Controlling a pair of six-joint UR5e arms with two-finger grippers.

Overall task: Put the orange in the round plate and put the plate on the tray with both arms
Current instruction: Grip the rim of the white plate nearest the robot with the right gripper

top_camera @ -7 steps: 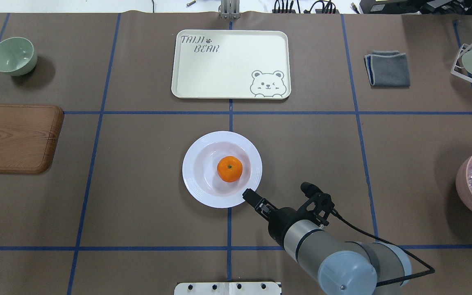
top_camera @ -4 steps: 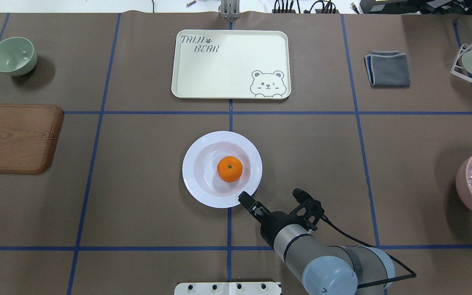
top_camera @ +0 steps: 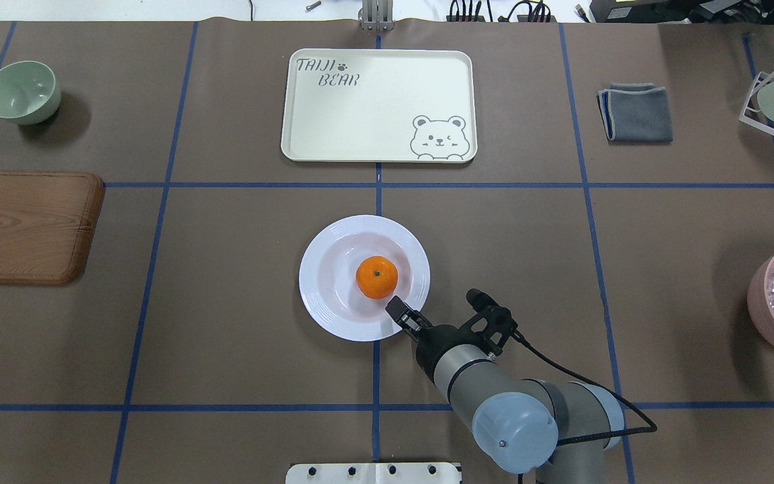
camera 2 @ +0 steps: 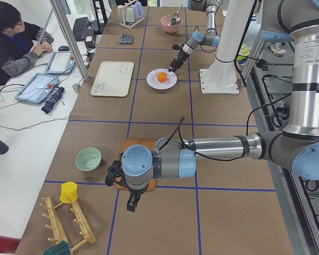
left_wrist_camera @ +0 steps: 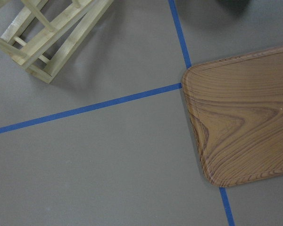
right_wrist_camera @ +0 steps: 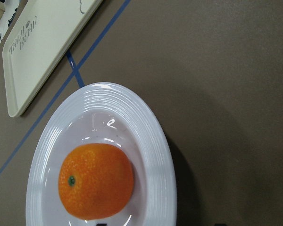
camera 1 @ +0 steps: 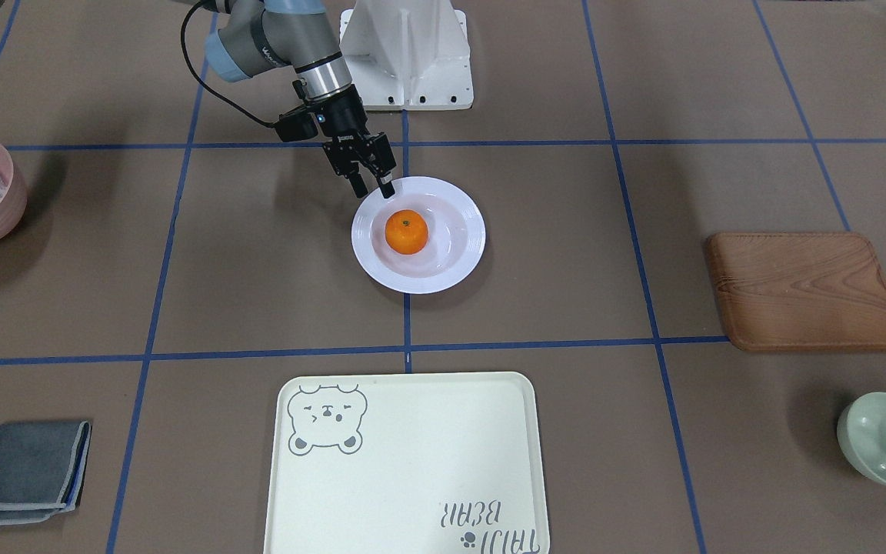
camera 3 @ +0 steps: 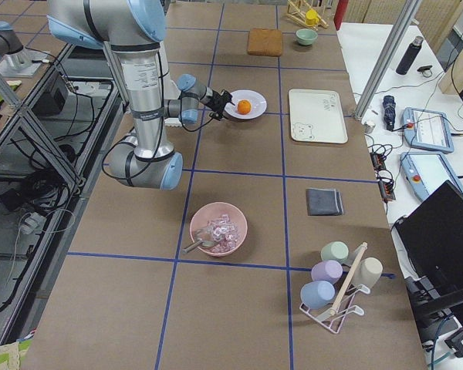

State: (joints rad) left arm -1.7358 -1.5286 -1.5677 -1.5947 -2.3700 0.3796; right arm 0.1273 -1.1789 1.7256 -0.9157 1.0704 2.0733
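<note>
Closest, our left fingers [camera 2: 132, 204] hang over the bench [top_camera: 226, 302], and we cannot tell their state; our right fingers [top_camera: 394, 308] stand parted at the round plate's [top_camera: 311, 289] five-o'clock rim, the orange [top_camera: 377, 277] in its centre; farther, at twelve o'clock, the tray [top_camera: 373, 107] lies apart.

Both arms were grey-silver tubes with light-blue joint caps. The right arm [top_camera: 488, 390] ended in a black two-finger right gripper [camera 1: 372, 187], with a black camera bracket [top_camera: 491, 317] and a looping black cable [top_camera: 602, 393]. The left arm [camera 2: 218, 147] matched it. The white pedestal [camera 1: 408, 54] had dark bolt holes.
</note>
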